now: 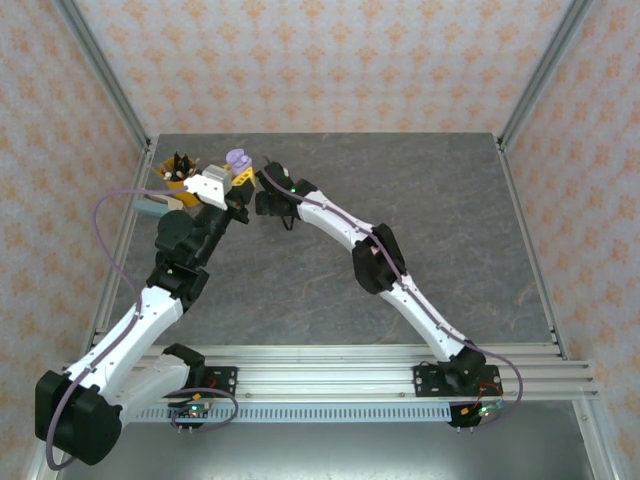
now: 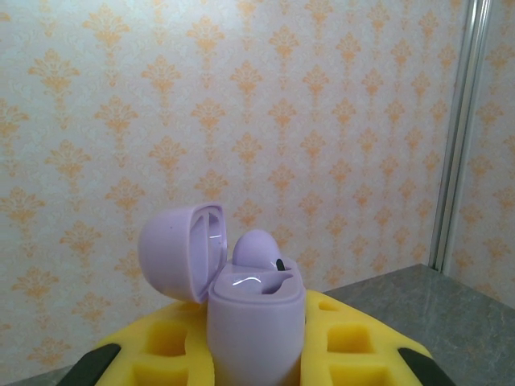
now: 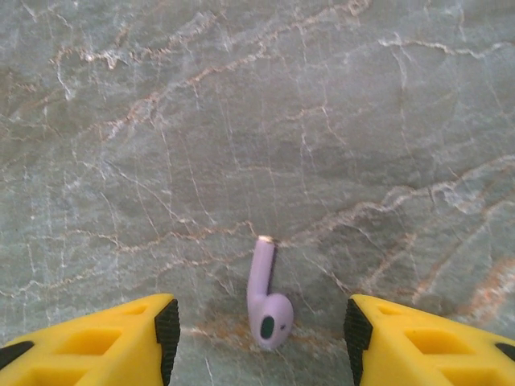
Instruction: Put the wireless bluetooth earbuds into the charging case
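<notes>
The left gripper (image 2: 257,354) is clamping a lilac case (image 2: 256,318) upright between its yellow fingers (image 2: 165,346), at the far left of the table (image 1: 420,220); from above, the case (image 1: 238,159) is showing just right of an orange tub (image 1: 178,180). The lid (image 2: 181,251) is standing open and tilting to the left, and a seated bud (image 2: 257,245) is poking its rounded lilac head out of the case body. The right gripper (image 3: 259,330) is hanging with its jaws apart over the grey, veined table, and from above this gripper (image 1: 272,200) is sitting just right of the left one. A loose bud (image 3: 265,301), also lilac, is lying flat on the table between the right fingers (image 3: 161,342), with its stem pointing away from the wrist camera. Neither finger is touching it, and a gap is showing on each side
</notes>
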You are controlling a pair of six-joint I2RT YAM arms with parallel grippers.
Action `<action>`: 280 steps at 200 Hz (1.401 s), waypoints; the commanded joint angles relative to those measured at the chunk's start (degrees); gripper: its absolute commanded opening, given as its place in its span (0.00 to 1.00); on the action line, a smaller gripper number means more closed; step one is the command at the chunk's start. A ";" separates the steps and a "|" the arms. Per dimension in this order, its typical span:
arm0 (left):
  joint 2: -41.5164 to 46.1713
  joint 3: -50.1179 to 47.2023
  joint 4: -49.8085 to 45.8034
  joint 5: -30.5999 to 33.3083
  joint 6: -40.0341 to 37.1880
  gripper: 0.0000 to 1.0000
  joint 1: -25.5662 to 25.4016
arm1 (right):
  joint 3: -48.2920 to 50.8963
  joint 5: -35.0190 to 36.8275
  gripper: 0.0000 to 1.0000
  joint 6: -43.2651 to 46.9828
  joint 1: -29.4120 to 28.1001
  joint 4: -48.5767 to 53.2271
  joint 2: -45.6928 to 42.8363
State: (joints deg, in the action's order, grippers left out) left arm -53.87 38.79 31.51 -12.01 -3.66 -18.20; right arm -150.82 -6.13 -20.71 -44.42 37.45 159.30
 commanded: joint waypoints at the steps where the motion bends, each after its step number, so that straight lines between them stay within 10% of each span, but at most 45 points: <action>1: 1.31 -0.73 1.69 0.91 1.07 0.00 0.53 | -2.49 2.76 0.58 0.79 0.06 -1.28 2.35; 161: 3.77 -1.52 0.28 1.72 1.38 0.00 0.71 | -2.66 5.69 0.15 1.37 -1.19 1.58 2.34; 280: 4.12 -1.17 -1.35 0.42 0.94 0.00 0.71 | 36.21 4.22 0.06 -0.20 -1.37 -7.68 -24.87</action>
State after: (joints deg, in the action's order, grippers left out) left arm -50.98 37.65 30.11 -11.51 -2.83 -18.20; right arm -122.17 -2.04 -19.86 -45.60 33.32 142.23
